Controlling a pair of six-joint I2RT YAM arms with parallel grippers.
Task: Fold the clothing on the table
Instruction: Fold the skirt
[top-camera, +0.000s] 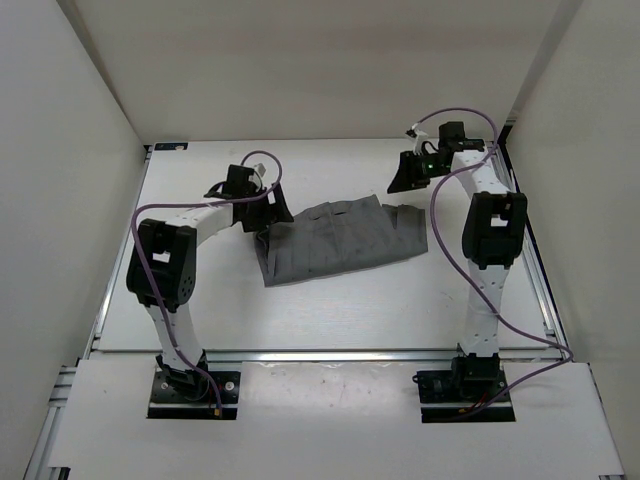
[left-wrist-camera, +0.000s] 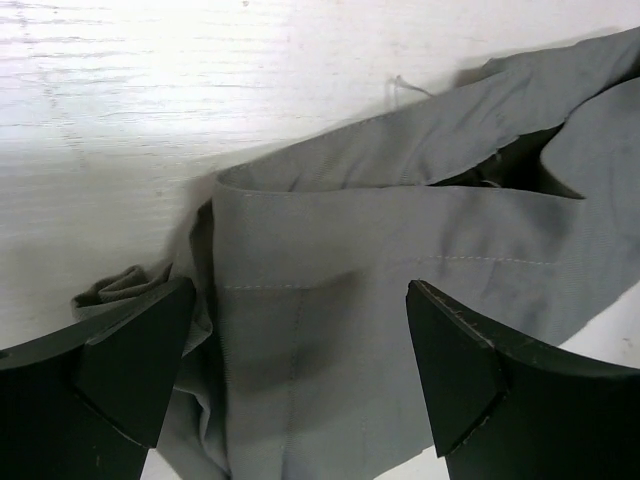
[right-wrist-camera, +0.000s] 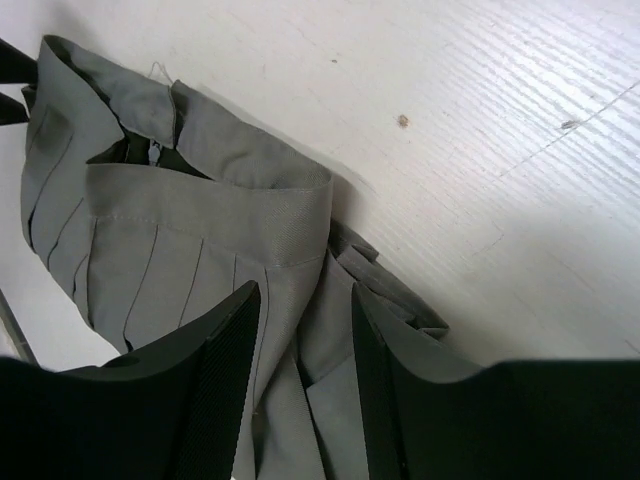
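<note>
Seemingly midway: on the white desk (top-camera: 330, 320) the grey clothing (top-camera: 345, 240) lies near the centre as a rumpled, layered oblong, likely one fold made, with more needed. The left hand (left-wrist-camera: 300, 300) is spread wide above its left edge. The right hand (right-wrist-camera: 305, 295) is partly apart over its right corner, apparently gripping nothing.

No lettering, label, brand mark, number or sign can be read on the clothing (top-camera: 345, 240) or the table (top-camera: 330, 310).

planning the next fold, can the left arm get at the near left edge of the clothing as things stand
Likely yes: the left end effector hangs open right over that edge of the clothing, and nothing lies between them.
</note>
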